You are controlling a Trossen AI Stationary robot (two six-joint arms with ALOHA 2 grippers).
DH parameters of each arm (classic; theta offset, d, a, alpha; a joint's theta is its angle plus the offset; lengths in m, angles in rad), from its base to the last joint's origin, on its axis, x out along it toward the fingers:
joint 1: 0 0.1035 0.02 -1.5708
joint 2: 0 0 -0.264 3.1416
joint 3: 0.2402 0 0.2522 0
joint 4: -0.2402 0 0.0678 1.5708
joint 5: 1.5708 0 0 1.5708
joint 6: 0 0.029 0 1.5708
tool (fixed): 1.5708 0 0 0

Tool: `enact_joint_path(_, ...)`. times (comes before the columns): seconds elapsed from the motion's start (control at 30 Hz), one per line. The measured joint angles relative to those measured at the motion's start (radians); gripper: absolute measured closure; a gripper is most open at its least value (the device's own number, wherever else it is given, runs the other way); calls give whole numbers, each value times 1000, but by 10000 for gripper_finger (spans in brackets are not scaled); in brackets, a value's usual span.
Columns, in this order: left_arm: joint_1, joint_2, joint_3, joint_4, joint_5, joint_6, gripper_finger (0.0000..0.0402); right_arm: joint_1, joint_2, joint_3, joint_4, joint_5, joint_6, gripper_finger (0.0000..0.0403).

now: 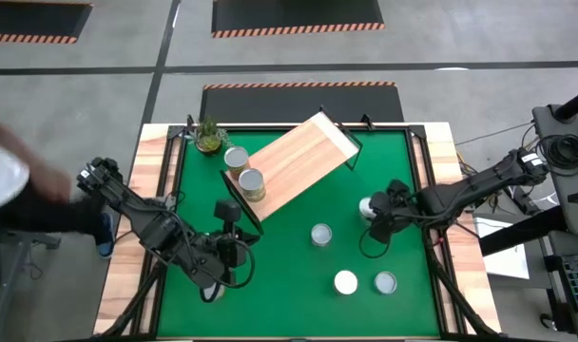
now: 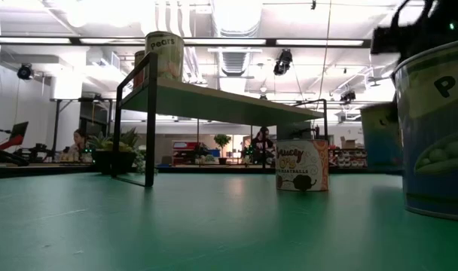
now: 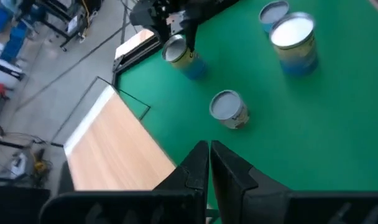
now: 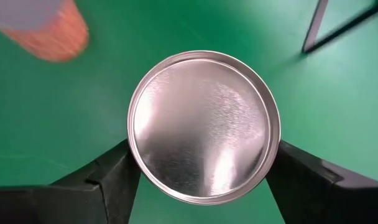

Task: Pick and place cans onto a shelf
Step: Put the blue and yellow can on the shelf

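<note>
The light-wood shelf stands slantwise on the green mat and carries two cans. One of them shows on the shelf top in the low view. Four cans stand loose on the mat. My right gripper is shut on a silver-topped can right of the shelf. That can also shows in the left wrist view. My left gripper is shut and empty, over the mat near the shelf's near-left corner, pointing toward the loose cans. My right gripper holds the can by two opposite sides of its wall just under the rim, one finger on each side, pinched between them. The fingers come from above, pointing down. The can is upright; whether its bottom is on the mat I cannot tell.
A small potted plant stands at the mat's far left corner beside the shelf. A blurred person is at the table's left side. An orange-sided can and a black shelf leg are near the held can.
</note>
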Motion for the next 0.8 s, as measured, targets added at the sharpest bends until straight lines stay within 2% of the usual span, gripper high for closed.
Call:
enact_joint_path(0.17, 58, -51, -1, 0, -81, 36, 402, 0, 0, 147, -62, -1, -27, 106)
enact_joint_path(0.4, 243, -143, -1, -53, -85, 29, 402, -28, 3, 383, -95, 25, -113, 107)
enact_joint_path(0.63, 478, -172, -1, -179, 15, -29, 402, -127, 95, 600, -73, 63, -379, 107)
enact_joint_path(0.8, 571, -165, 0, -237, 51, -32, 402, -231, 209, 723, 11, 37, -611, 107)
